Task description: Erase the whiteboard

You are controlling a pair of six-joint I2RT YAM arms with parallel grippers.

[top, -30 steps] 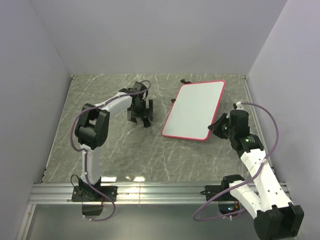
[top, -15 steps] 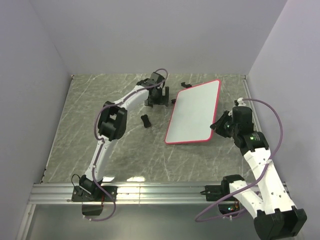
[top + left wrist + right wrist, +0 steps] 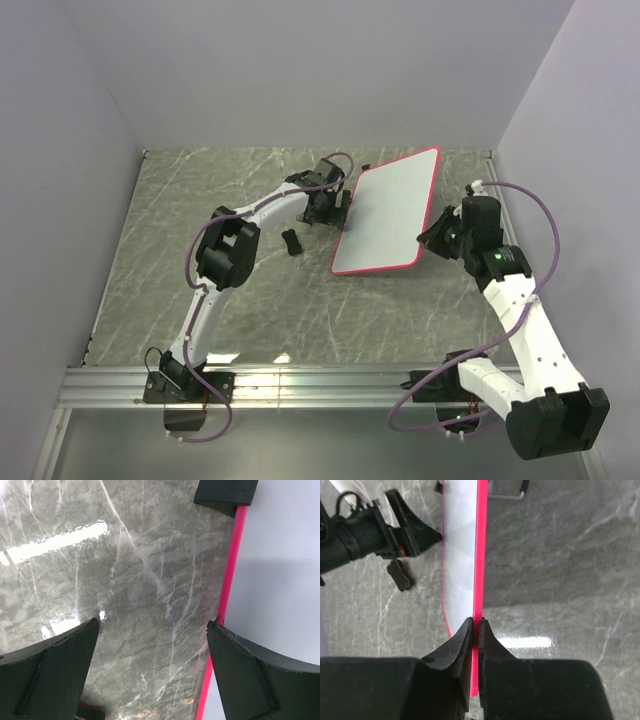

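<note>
**On the grey marble table, a whiteboard pinched at one edge**

A grey, white-veined marble table [image 3: 200, 290] sits between pale lilac walls [image 3: 60, 150]. The whiteboard [image 3: 388, 212] is in its far right part, between the two grippers, with its long sides running obliquely toward the back wall and its face plain white. The right gripper [image 3: 475, 630] has its fingers pressed together on the pink rim [image 3: 481, 545] at the board's right edge; its wrist camera sees the board almost edge-on. The left gripper [image 3: 152, 625] is at the opposite long edge with its fingers wide apart. One fingertip [image 3: 250, 670] overlaps the rim and the other is over bare marble. A black clip [image 3: 225, 494] sits on that rim farther along. A small dark object [image 3: 291, 242] lies on the table near the left gripper, apart from the board.
</note>
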